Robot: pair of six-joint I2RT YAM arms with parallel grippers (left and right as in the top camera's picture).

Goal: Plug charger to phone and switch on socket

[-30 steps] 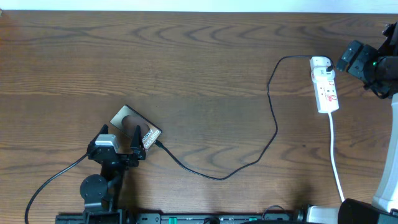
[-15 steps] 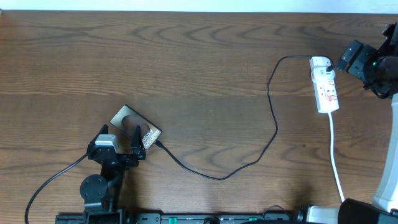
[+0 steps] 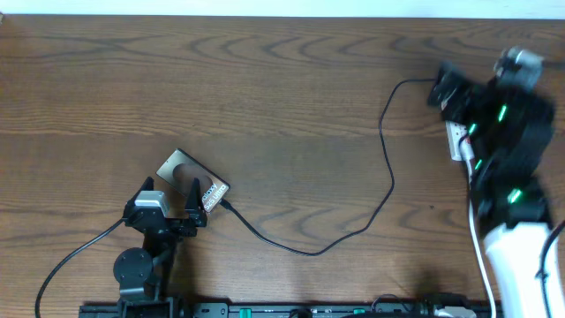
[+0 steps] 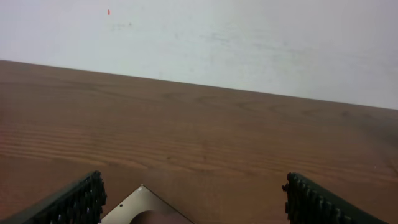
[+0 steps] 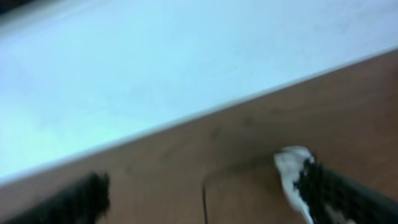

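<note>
It looked like a robotics lab bench: a wood-grain table (image 3: 265, 88) stretched ahead of the left gripper (image 3: 170, 188) to a plain white wall (image 4: 249, 43), and a black mounting rail (image 3: 265, 311) ran behind it.

Blurred: the socket (image 5: 288, 169) on the table (image 5: 351, 106), the charger (image 5: 204, 188) beside it.

The left arm (image 3: 135, 265) sits by the front edge toward the left corner, its left gripper (image 3: 170, 189) pointing away from that edge, fingers spread wide. The right arm (image 3: 510, 190) reaches along the right edge, blurred, with the right gripper (image 3: 444, 88) near the far right corner, fingers apart.
</note>
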